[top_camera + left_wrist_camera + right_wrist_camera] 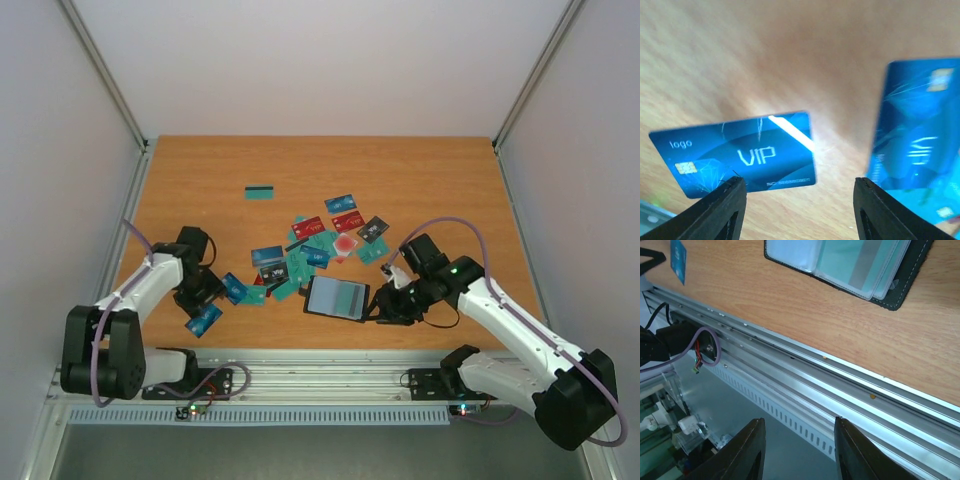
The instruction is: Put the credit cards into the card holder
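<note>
L gripper (799,181) part open, empty, over blue VIP card (740,155), near left of bench (320,170). R gripper (799,421) parted, seemingly empty, by open holder (905,277).

Left end effector (799,181), right end effector (799,421) part open, empty.

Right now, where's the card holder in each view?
Top external: card holder, open, low centre.
Left wrist: not in view.
Right wrist: top edge, right of centre.
Shared landmark: aluminium rail, below the holder in both of those views.
</note>
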{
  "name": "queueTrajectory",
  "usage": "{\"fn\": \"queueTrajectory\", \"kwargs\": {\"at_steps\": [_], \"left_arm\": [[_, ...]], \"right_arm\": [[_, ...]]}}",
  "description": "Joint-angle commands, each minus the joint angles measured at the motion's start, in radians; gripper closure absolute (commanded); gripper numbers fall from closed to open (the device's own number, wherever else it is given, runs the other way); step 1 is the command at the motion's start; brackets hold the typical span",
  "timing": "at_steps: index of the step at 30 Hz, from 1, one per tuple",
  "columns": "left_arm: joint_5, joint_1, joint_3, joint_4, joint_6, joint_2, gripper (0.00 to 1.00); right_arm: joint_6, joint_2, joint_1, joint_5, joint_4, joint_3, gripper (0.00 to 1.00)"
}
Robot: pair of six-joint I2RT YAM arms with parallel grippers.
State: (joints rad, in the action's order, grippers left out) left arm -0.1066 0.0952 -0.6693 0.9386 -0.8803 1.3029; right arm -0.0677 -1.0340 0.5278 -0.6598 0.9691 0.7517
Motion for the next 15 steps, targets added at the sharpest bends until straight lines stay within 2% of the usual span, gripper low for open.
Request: {"fn": "queueTrajectory", "kwargs": {"at_steps": [1,7,15], "left_arm": [[0.039,-0.047,-0.071,0.008,0.085,-0.019,0.40],[0.041,-0.118,-0.074,-0.043,0.145,0.102,0.41],[0.051,-0.127,-0.108,-0.031,0.161,0.202,0.41]], "right_arm": [[-0.027,0.030,0.006,-0.013,-0.020,-0.009,0.60],[-0.024,0.043,0.006,0.013,0.011,0.000,0.60],[-0.035,0.041,0.006,0.032,0.008,-0.001,0.60]]}}
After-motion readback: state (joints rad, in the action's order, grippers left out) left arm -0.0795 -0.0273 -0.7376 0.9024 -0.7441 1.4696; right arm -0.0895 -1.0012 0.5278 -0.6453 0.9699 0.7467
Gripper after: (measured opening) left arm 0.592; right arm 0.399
